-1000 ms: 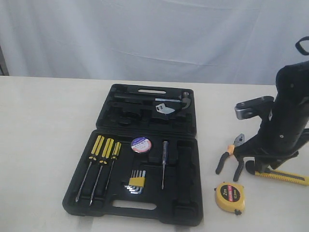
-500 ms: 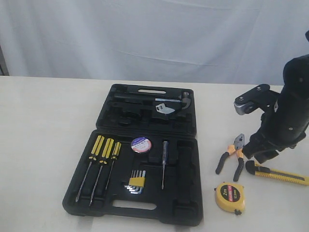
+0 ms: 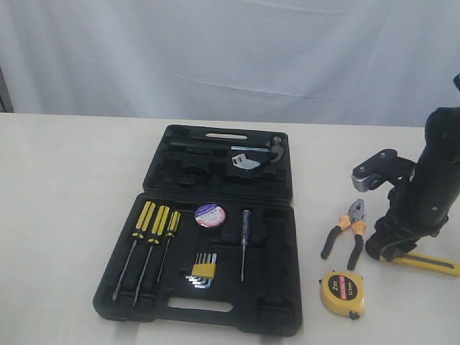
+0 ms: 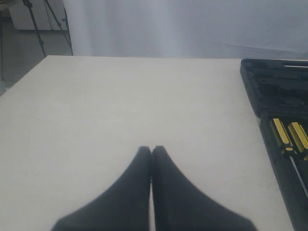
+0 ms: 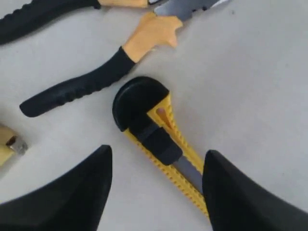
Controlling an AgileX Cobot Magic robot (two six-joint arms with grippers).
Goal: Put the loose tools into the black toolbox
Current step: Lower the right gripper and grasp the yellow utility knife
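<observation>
The black toolbox (image 3: 286, 316) lies open in the middle of the table, and the white tape roll (image 3: 210, 214) sits in its near half. To its right on the table lie the orange-and-black pliers (image 3: 345, 233), the round yellow tape measure (image 3: 341, 293) and the yellow utility knife (image 3: 431, 264). My right gripper (image 3: 384, 248) is low over the knife's black end. In the right wrist view this gripper (image 5: 159, 153) is open, its fingers either side of the knife (image 5: 144, 113) without touching it. My left gripper (image 4: 152, 149) is shut and empty over bare table, left of the toolbox (image 4: 274, 86).
Three yellow-handled screwdrivers (image 3: 154, 223), a hex key set (image 3: 203, 272) and a slim tester (image 3: 245, 241) fill the near half of the toolbox. A hammer (image 3: 251, 152) rests in the far half. The pliers' handles (image 5: 77, 89) and the tape measure (image 5: 7, 147) lie close by the right fingers.
The right gripper has opened wider and come down over the knife's black end. The knife and the other tools have stayed put.
</observation>
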